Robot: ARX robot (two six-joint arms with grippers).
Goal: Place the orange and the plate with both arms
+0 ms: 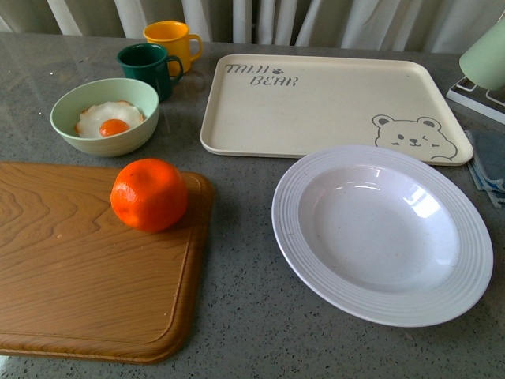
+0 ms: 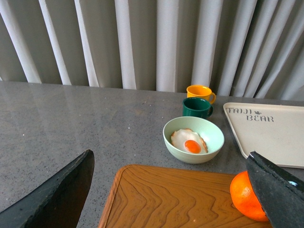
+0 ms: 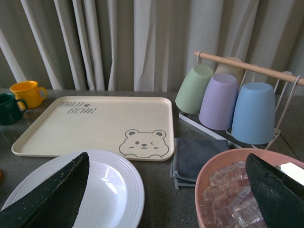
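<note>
The orange (image 1: pixel 149 194) sits on the wooden cutting board (image 1: pixel 87 276), near its far right corner. It also shows in the left wrist view (image 2: pixel 245 198), partly behind one black finger (image 2: pixel 280 190). The white ridged plate (image 1: pixel 382 231) lies on the grey table, right of the board and in front of the cream bear tray (image 1: pixel 316 103). In the right wrist view the plate (image 3: pixel 109 190) lies partly behind one finger (image 3: pixel 52 199). My left gripper (image 2: pixel 168 199) is open above the board. My right gripper (image 3: pixel 164 194) is open, between plate and pink bowl. Neither arm shows in the front view.
A pale-green bowl (image 1: pixel 106 114) with a fried egg, a dark green mug (image 1: pixel 147 67) and a yellow mug (image 1: pixel 170 41) stand at the back left. A pink bowl of ice cubes (image 3: pixel 237 194), a grey cloth (image 3: pixel 194 156) and a cup rack (image 3: pixel 232 102) stand at the right.
</note>
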